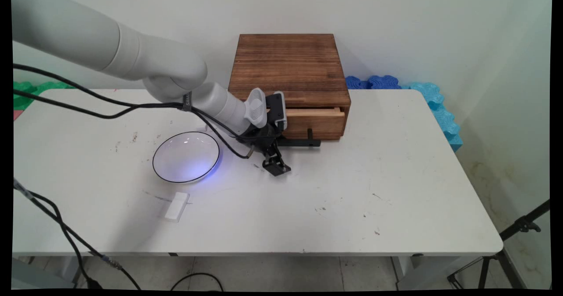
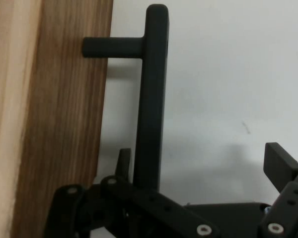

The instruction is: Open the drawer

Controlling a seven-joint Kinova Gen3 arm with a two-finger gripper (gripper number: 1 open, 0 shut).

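Hovering low before wooden drawer box [image 1: 288, 74] at desk [image 1: 396, 199] far edge: black gripper [image 1: 276, 166], fingers spread wide, one either side of black bar handle [image 2: 151, 99], not clamping. Drawer [image 1: 314, 119] slightly out. Left of gripper: white bowl [image 1: 186, 157]; nearer front edge, small white block [image 1: 177, 206].

Brown wood-grained drawer box [image 1: 288, 67], black handle [image 2: 151, 99], white black-rimmed bowl [image 1: 186, 157], white table [image 1: 352, 190].

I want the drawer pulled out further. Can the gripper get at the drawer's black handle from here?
Probably yes: the gripper stands open right at the black handle of the wooden box's drawer, the bar between its jaws with nothing in between.
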